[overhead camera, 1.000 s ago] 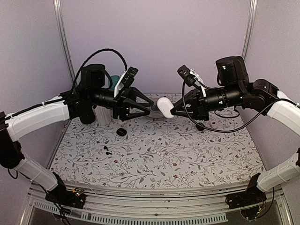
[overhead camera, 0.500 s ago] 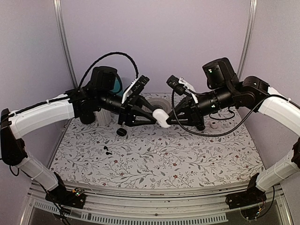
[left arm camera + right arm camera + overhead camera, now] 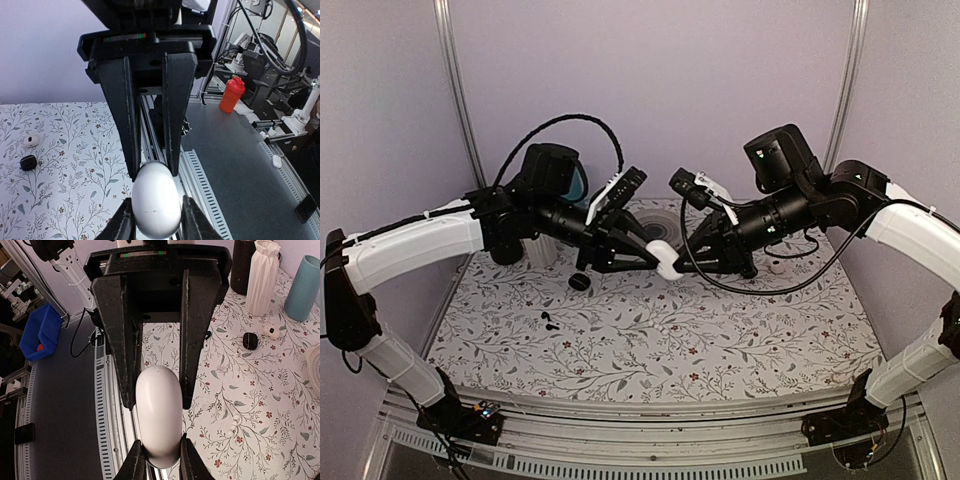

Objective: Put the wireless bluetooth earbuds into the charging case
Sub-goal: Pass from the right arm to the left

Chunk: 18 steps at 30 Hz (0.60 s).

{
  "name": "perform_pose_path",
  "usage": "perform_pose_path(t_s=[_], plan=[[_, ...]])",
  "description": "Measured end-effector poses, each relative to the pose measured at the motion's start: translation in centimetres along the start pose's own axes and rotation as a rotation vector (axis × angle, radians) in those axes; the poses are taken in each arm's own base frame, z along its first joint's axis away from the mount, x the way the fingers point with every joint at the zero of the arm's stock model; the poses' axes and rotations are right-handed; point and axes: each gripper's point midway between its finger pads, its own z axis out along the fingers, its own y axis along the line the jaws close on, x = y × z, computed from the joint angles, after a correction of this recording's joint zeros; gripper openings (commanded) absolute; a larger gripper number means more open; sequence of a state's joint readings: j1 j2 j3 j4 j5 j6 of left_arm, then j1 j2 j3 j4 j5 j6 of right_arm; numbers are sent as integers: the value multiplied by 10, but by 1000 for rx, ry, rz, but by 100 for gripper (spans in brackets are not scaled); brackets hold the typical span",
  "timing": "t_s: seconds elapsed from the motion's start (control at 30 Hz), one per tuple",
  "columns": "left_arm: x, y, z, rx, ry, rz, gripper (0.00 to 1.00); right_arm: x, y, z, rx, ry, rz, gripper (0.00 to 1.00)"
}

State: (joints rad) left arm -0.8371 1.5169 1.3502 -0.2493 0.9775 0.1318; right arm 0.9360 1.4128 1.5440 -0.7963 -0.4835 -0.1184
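Observation:
A white egg-shaped charging case (image 3: 665,258) hangs closed above the middle of the floral table, between both arms. My right gripper (image 3: 161,442) is shut on one end of the case (image 3: 159,415). From the opposite side my left gripper (image 3: 156,205) is closing on the other end of the case (image 3: 156,200), its fingers on both sides. The grippers face each other tip to tip. Black earbuds (image 3: 548,320) lie on the table at the left. Pale white earbuds (image 3: 232,427) lie on the cloth to the right of the case in the right wrist view.
A black case (image 3: 579,281) sits on the table under the left arm; next to it in the right wrist view is a small white case (image 3: 271,331). A white ribbed vase (image 3: 262,275), a teal cup (image 3: 302,287) and a dark cylinder (image 3: 244,265) stand at the back.
Both arms have come together and down towards the table's middle. The left gripper's fingers are closing around the free end of the white case that the right gripper holds.

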Motion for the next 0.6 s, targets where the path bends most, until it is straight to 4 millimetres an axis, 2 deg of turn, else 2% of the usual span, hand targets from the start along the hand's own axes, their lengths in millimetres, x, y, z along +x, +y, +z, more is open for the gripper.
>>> perform_pose_path(t_s=[0.13,0.27,0.33,0.37,0.43,0.47,0.6], plan=[[0,0,0,0,3,3,30,0,0,-1,2,3,-1,3],[1,0,1,-1,8,3,18,1,0,-1,2,7,0,3],[2,0,1,-4,11,0,4,1,0,-1,4,11,0,3],[2,0,1,-4,12,1,0,2,0,-1,6,13,-1,3],[2,1,1,-9,14,2,0,2,-2,-1,13,14,-3,5],[2,2,1,-12,14,0,0,2,-2,-1,17,14,-3,8],[3,5,1,-29,-4,-3,0,1,-5,-1,36,1,-7,31]])
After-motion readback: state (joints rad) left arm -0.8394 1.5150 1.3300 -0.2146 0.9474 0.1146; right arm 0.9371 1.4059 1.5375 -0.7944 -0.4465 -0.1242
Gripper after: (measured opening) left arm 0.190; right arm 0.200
